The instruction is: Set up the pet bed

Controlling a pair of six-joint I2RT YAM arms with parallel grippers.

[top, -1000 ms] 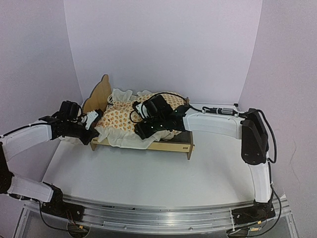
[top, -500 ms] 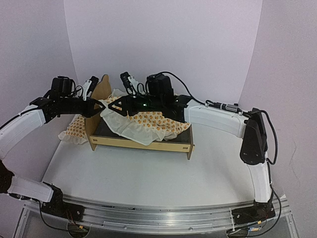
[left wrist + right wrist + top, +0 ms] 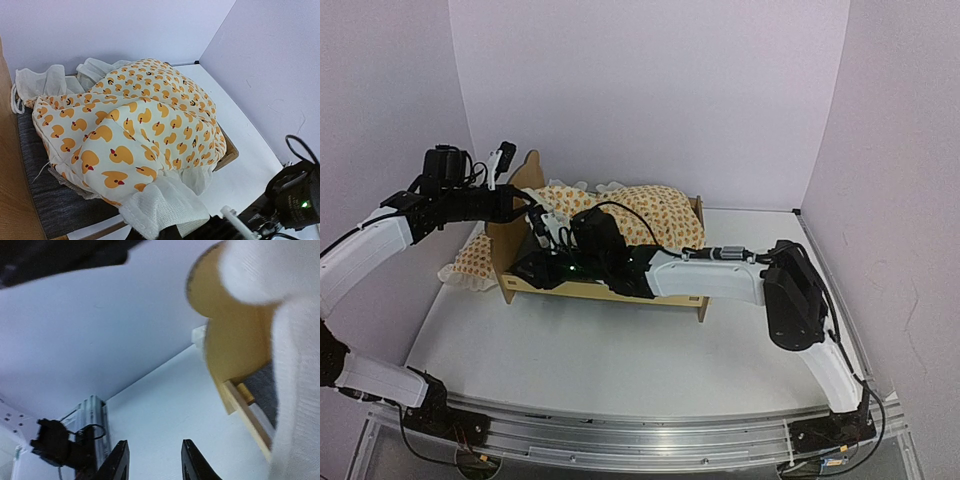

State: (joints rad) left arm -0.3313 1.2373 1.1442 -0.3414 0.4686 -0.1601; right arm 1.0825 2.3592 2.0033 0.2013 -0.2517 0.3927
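Note:
The pet bed stands mid-table with its scalloped headboard to the left; its dark grey base is bare at the head end. The duck-print mattress cushion lies bunched over the middle and foot end. My left gripper reaches over the headboard and is shut on the cushion's white edge; its fingers are hidden under the fabric. My right gripper is open and empty, low at the bed's front left corner, pointing at bare table. The headboard and white fabric fill that view's right side.
The small ruffled pillow lies on the table just left of the headboard. My right arm stretches along the bed's front rail. Purple walls close in behind and on both sides.
The cushion, held up by my left gripper half a second ago, has dropped toward the foot end. My right gripper has moved over to the front left corner. My left gripper still holds the cushion.

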